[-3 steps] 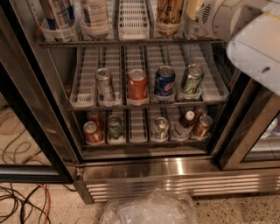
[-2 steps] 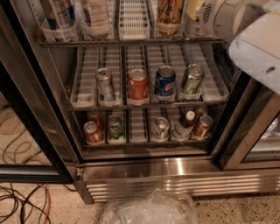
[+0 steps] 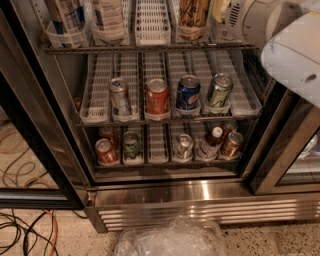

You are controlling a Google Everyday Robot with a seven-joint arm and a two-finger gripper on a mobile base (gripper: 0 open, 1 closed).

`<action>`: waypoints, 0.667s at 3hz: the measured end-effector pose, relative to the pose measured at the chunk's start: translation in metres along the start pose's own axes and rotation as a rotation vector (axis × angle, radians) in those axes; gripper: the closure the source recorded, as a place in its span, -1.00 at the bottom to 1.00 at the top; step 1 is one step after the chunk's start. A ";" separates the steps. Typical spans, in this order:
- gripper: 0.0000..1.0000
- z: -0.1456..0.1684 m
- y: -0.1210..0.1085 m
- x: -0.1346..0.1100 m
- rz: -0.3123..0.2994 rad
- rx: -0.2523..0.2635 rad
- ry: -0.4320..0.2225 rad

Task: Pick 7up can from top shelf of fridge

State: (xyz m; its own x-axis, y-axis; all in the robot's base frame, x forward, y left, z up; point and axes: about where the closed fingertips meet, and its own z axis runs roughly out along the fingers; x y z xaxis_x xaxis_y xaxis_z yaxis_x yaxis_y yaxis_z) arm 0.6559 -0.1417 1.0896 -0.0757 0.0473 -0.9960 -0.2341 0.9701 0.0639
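Observation:
The fridge (image 3: 200, 192) stands open in front of me. Its top shelf (image 3: 150, 48) runs along the top of the view. On it stands a tall white-silver can (image 3: 107, 17), likely the 7up can, cut off by the top edge so its lettering is hidden. A blue-and-white can (image 3: 67, 17) stands to its left, and a gold-brown script can (image 3: 192, 17) to its right beyond an empty lane. My white arm (image 3: 295, 55) reaches in from the upper right. My gripper (image 3: 222, 11) is at the right end of the top shelf, right of the gold-brown can and mostly cut off.
The middle shelf holds a silver can (image 3: 120, 97), a red can (image 3: 157, 96), a blue can (image 3: 188, 92) and a greenish can (image 3: 218, 91). The lowest shelf holds several cans and a small bottle (image 3: 210, 145). A clear plastic bag (image 3: 172, 240) and cables (image 3: 25, 230) lie on the floor.

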 end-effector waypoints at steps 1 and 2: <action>1.00 -0.002 0.011 -0.003 -0.010 -0.030 -0.006; 1.00 -0.002 0.011 -0.003 -0.010 -0.030 -0.006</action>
State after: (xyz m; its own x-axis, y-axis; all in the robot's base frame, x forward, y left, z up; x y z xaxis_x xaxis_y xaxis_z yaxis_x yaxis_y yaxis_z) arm 0.6521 -0.1317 1.0930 -0.0671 0.0394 -0.9970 -0.2638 0.9630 0.0558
